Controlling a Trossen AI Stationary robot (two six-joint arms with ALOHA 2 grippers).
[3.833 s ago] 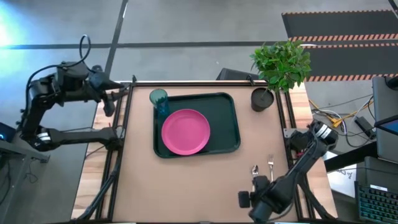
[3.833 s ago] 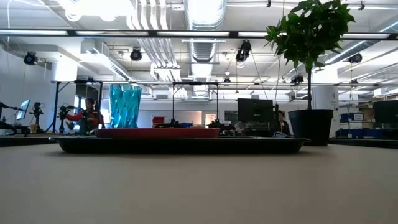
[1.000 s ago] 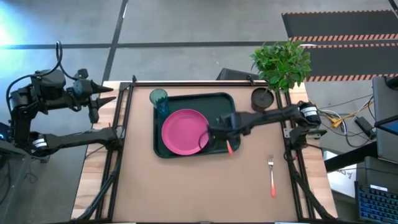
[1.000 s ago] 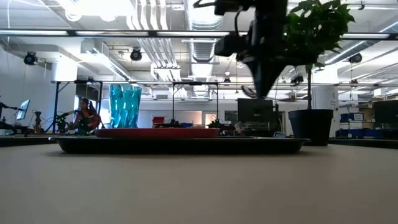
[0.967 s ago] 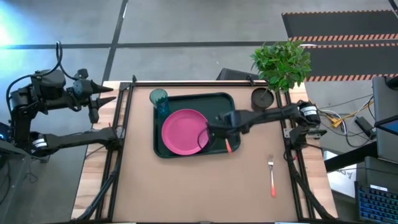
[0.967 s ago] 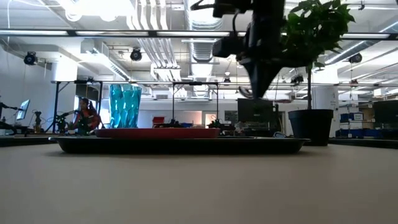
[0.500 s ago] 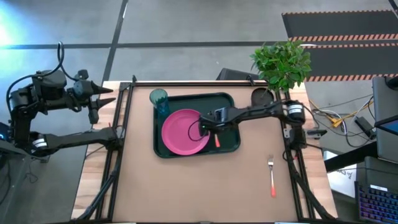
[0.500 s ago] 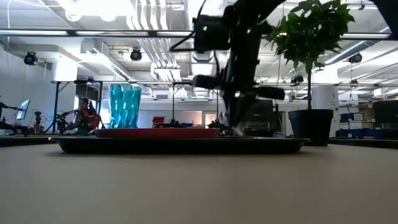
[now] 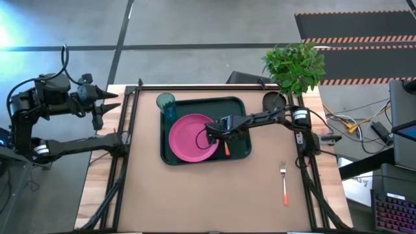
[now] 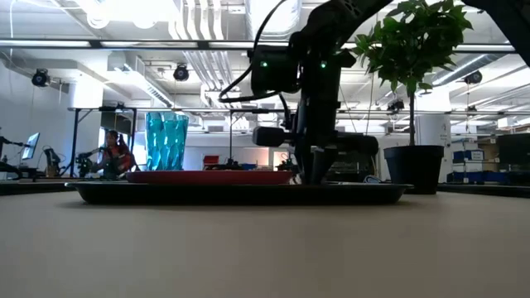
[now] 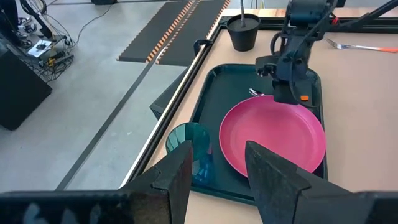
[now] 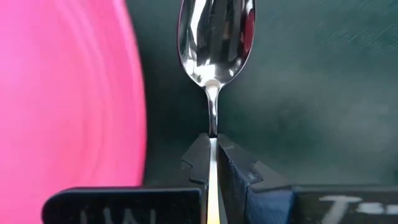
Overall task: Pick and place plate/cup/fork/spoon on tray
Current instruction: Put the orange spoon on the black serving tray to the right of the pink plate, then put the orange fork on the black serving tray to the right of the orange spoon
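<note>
Right tool [image 9: 218, 132] is reaching from the right over the tray [image 9: 237, 105], fingers [image 12: 200, 163] clamped on the thin metal neck of the spoon [image 12: 216, 38]. Right wrist view alone shows this grip: bowl face-up and pointing straight ahead of the tool, over dark tray floor just beside the rim of the plate [image 12: 65, 93]. High view shows only the spoon's orange-red handle trailing toward the near edge of the tray, beside the plate's right rim; long axis runs roughly far-to-near, bowel end hidden under the tool. Whether the bowl touches the tray floor cannot be told. Low view puts the tool down at tray level, right of the plate's red edge. Plate lies flat in the tray's left-centre; the cup [image 9: 166, 103] stands upright at the tray's far-left corner. The fork [image 9: 284, 182] lies on the counter [image 9: 195, 195], well apart from the tray to the near right, tines to the far side, handle near. Left tool [image 11: 216, 163] is parked off the counter's far-left corner, fingers spread with nothing between them; its view looks across cup, plate and the right tool. Potted plant [image 9: 294, 68] at the far-right corner.
</note>
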